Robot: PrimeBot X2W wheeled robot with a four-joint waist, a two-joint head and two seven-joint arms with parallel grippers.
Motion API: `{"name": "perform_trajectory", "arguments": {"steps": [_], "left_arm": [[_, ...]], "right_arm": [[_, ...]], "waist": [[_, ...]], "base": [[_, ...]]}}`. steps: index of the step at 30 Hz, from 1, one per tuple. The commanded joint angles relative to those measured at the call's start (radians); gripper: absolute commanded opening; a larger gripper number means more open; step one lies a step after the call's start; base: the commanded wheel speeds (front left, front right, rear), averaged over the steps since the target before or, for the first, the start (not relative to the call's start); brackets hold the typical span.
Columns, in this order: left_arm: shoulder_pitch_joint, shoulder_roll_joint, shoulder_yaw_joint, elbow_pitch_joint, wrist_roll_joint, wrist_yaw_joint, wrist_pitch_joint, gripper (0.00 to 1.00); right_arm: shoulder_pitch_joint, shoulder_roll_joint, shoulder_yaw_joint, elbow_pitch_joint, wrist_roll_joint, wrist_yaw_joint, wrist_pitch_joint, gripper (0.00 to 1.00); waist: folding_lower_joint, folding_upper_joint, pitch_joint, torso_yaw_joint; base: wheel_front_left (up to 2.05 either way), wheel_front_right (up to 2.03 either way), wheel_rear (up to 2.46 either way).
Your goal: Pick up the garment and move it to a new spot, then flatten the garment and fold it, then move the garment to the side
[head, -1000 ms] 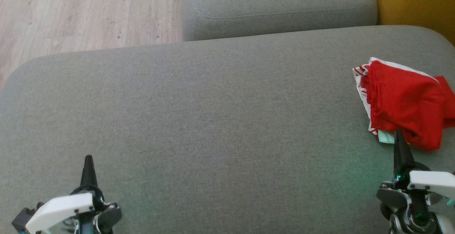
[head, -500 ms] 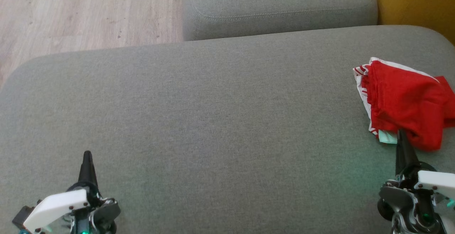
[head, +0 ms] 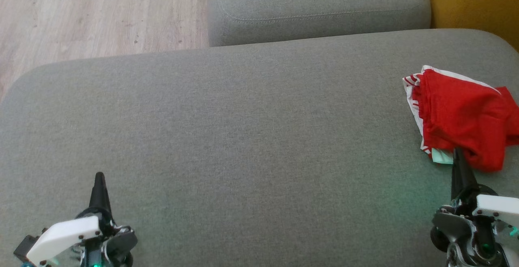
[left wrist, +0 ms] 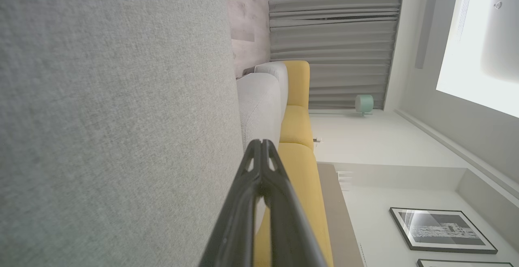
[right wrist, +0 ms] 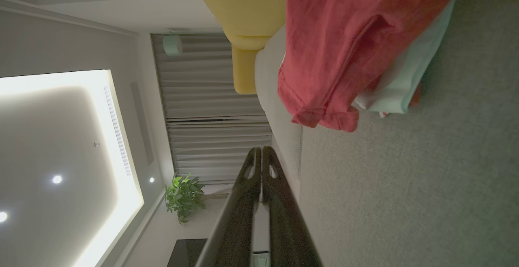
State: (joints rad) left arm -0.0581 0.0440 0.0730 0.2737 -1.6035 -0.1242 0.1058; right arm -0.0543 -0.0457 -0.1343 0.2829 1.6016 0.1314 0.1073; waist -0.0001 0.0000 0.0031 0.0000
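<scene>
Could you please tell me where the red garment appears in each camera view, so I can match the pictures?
Head view: the red garment lies at the right edge on the grey cushion, just past the right gripper.
Right wrist view: it sits in the upper right, on the same cushion.
Left wrist view: cushion at left, yellow sofa beyond.
Shared landmark: the yellow sofa.

1. The left claw point(head: 99, 178) sits low on the robot's left, with its two dark fingers pressed together into one spike.
2. The right claw point(head: 457, 155) sits low on the right, its fingertips likewise meeting.
3. Behind both are white wrist covers point(head: 65, 234), with a green glow that is probably status lights.
</scene>
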Motion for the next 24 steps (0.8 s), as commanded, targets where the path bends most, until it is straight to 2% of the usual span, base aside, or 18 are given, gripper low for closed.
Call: {"name": "perform_trajectory", "arguments": {"steps": [1,24], "left_arm": [[-0.050,0.008,0.040,-0.028,-0.006,-0.007,0.007,0.00],[-0.050,0.007,0.041,-0.028,-0.005,-0.007,0.007,0.00]], "right_arm": [[-0.054,-0.005,0.020,-0.038,0.006,-0.001,0.007,0.00],[-0.054,-0.005,0.020,-0.038,0.006,-0.001,0.007,0.00]], "waist": [[0.0001,0.0000,0.000,0.000],[0.0001,0.0000,0.000,0.000]], "base": [[0.00,0.00,0.00],[0.00,0.00,0.00]]}}
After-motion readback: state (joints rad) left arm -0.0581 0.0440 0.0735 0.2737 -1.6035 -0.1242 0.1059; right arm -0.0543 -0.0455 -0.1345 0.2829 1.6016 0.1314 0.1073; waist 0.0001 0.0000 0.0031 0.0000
